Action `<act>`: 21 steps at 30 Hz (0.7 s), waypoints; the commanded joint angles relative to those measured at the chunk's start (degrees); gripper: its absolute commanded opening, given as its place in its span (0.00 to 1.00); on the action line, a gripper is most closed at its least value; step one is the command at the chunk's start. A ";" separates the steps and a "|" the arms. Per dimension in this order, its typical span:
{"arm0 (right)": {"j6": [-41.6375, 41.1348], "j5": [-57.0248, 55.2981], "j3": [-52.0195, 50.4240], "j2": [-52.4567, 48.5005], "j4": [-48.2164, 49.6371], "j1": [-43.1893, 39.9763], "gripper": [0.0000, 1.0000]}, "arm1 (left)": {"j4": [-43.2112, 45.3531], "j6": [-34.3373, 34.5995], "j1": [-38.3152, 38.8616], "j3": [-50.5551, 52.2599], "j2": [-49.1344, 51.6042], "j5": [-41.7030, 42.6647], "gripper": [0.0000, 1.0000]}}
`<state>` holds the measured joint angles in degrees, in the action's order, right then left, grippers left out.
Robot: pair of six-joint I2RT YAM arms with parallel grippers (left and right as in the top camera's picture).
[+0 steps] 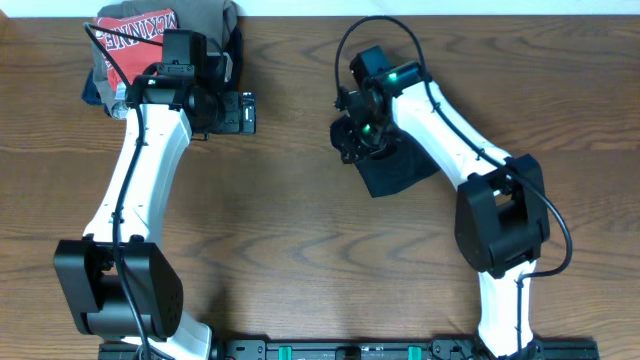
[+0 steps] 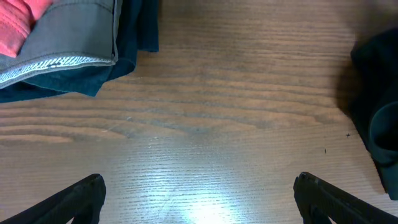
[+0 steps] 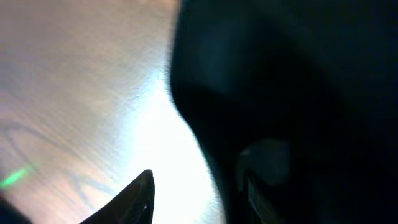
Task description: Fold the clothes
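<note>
Two arms, one black top and one stack of three folded garments share a wood surface (image 1: 300, 250). Well to the left of the black top (image 1: 395, 170) and a little farther back lies the stack (image 1: 130, 40): you have red with white letters, grey, and navy. Your left arm stretches up to just beside that stack. The left claw (image 1: 240, 112) points toward the black top, its fingers spread wide over bare wood and holding nothing. The black top is a bunched heap. Your right arm bends at its elbow beyond the top's right side and reaches across it. The right claw (image 1: 350, 140) sits at the heap's left edge with one finger in front of the dark cloth, so you cannot tell whether it grips.
</note>
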<state>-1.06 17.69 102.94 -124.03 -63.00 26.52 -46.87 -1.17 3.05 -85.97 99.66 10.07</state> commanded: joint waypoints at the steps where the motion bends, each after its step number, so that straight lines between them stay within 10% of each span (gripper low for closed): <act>1: -0.02 5.38 -0.61 0.15 -0.28 2.08 0.43 | 0.24 -0.55 -0.15 -0.61 0.00 -0.68 0.98; 15: -1.33 1.55 -0.15 11.47 2.84 -4.20 0.39 | 0.26 -0.55 -0.15 -0.61 0.00 -0.70 0.98; 21: -4.57 -3.54 -0.59 13.14 2.62 -10.62 0.22 | 0.26 -0.55 -0.15 -0.61 0.00 -0.68 0.98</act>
<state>-3.33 17.52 102.59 -110.56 -60.38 17.82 -46.48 -1.32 3.05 -85.97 99.66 10.09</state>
